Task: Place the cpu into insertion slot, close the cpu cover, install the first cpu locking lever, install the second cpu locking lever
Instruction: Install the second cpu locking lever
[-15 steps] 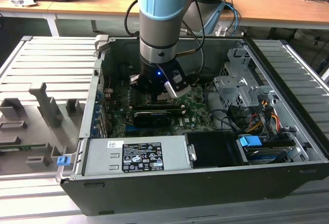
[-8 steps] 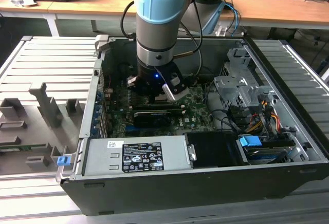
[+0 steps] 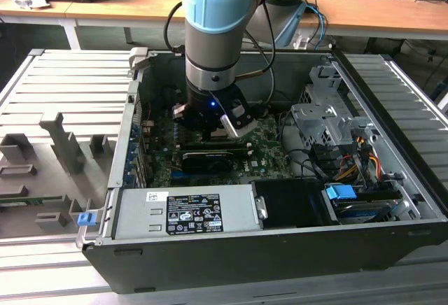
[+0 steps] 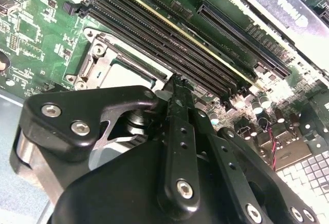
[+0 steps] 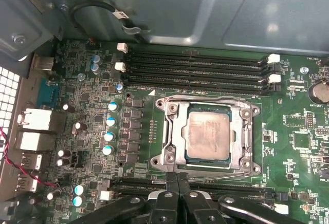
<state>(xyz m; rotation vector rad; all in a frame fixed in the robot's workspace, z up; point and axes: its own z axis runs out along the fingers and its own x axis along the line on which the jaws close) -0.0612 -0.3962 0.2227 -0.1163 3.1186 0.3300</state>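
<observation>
cpu [image 5: 207, 135] seated, cpu cover [image 5: 169, 142] down, levers unclear

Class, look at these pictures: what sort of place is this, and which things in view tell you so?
Probably a robotics lab or workshop bench. A pale blue robot arm reaches into an open grey metal computer case lying on a ribbed aluminium table, with wooden desks behind.
</observation>
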